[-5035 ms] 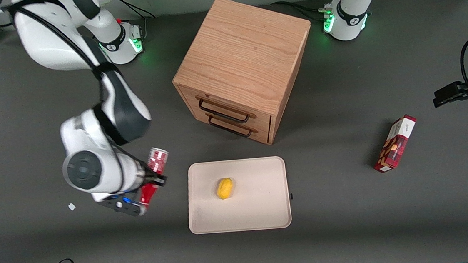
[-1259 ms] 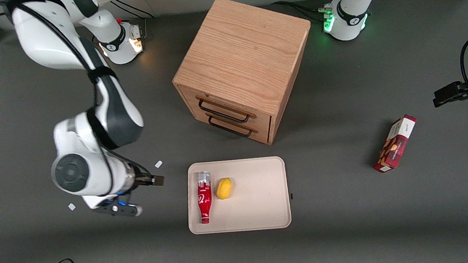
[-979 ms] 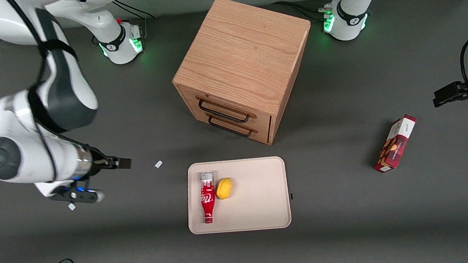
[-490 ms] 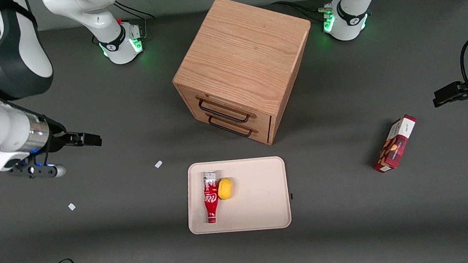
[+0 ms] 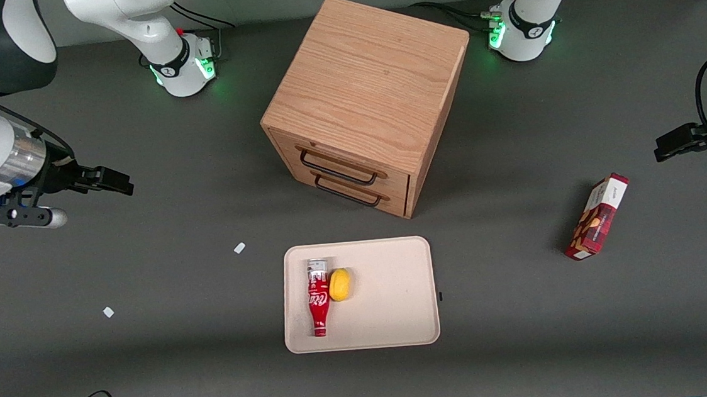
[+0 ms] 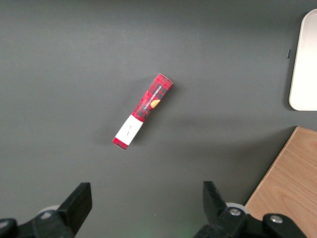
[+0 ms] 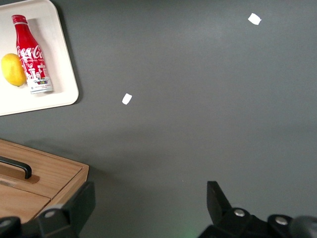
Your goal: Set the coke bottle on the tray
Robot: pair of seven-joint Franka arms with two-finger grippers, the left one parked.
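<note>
red snack box [image 6: 142,111] flat on table [image 6: 69,59]; tray [image 6: 303,74] edge near; cabinet [image 6: 285,181] corner

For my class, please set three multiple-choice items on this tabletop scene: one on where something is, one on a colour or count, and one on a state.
1. Where is the coke bottle?
A. on the wooden cabinet
B. on the tray
C. on the bare table

2. How many handled drawers does the wooden cabinet show?
A. one
B. two
C. four

3. What state is the tool in?
A. open and holding nothing
B. shut on the bottle
C. shut on the lemon

Answers:
1 B: the bottle lies on its side on the tray, touching the lemon.
2 B: two dark handles sit one above the other.
3 A: the right wrist view shows its fingers spread, empty, toward the working arm's end of the table.
</note>
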